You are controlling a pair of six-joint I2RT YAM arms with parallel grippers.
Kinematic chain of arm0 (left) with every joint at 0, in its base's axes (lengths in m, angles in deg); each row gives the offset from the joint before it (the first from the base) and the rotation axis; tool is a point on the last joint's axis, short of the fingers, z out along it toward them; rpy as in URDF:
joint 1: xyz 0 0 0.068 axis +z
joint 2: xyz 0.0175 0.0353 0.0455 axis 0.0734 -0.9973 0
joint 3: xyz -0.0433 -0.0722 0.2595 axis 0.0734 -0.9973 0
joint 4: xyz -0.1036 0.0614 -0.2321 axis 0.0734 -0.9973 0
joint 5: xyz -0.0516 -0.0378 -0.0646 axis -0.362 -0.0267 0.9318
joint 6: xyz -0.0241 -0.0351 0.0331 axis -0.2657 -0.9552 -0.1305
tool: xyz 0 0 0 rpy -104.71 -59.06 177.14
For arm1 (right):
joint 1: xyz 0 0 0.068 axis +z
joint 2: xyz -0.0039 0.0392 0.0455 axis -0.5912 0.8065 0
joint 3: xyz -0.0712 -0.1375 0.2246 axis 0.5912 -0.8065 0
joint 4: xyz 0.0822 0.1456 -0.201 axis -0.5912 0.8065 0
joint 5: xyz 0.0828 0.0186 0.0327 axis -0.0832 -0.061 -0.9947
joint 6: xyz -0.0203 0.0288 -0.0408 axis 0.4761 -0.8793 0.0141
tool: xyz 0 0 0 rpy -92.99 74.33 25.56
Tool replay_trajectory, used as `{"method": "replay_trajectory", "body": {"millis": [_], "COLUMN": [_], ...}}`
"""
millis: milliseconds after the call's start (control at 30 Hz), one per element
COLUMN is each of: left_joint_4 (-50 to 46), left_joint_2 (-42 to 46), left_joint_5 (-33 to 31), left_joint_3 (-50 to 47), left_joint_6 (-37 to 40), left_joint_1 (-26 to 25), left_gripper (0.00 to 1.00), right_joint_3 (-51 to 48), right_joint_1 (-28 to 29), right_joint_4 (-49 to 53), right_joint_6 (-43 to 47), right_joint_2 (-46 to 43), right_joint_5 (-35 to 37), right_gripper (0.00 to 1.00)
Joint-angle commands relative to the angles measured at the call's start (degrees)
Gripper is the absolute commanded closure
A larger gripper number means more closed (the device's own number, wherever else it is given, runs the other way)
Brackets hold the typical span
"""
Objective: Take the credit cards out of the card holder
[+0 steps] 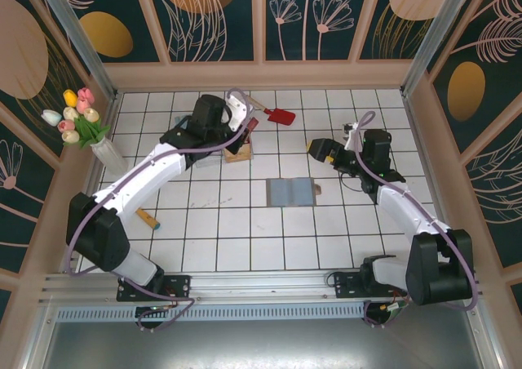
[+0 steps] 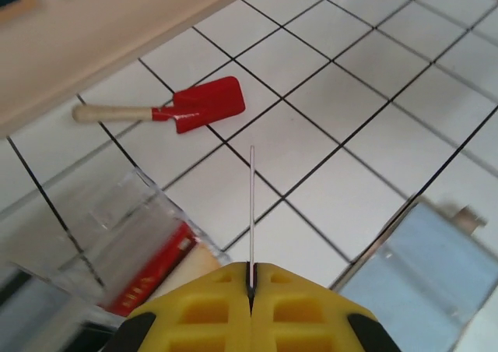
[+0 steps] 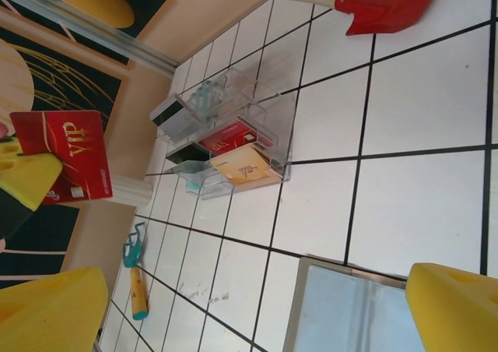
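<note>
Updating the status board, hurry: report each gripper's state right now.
Left gripper: closed on a red credit card.
Right gripper: open, holding nothing.

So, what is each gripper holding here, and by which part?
The left gripper pinches a red credit card by one edge, with the rest of the card sticking out free. The right gripper is open and holds nothing.

Grey-blue card holder (image 1: 291, 192) open flat on tiles; red VIP card (image 3: 66, 153) held aloft; red card (image 3: 233, 136), orange card (image 3: 247, 165) in clear tray (image 3: 278, 126).
</note>
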Motion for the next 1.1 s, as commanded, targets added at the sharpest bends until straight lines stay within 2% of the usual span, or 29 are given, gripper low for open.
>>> {"method": "replay_trajectory", "body": {"millis": [0, 167, 467, 1067], "left_joint_4": [-11.3, -15.7, -16.9, -13.1], "left_joint_2": [-3.5, -7.2, -13.2, -21.7], "left_joint_5": [6.0, 4.6, -4.8, -5.2], "left_joint_3": [7.0, 10.2, 10.9, 15.2], "left_joint_6": [18.7, 32.6, 45.5, 50.4], "left_joint_1": [0.3, 0.3, 1.5, 4.6], "left_gripper": [0.98, 0.95, 1.00, 1.00], "right_joint_3": [-0.4, -0.5, -0.3, 1.1], "right_joint_1": [-0.8, -0.9, -0.9, -0.7], "right_joint_4": [0.0, -0.2, 1.0, 2.1], "right_joint_6": [1.1, 1.3, 1.3, 0.9], "right_joint_2": [0.7, 0.8, 0.1, 0.0], "right_joint_5": [-1.5, -2.4, -2.1, -2.5], "right_gripper": [0.01, 0.01, 0.01, 0.01]}}
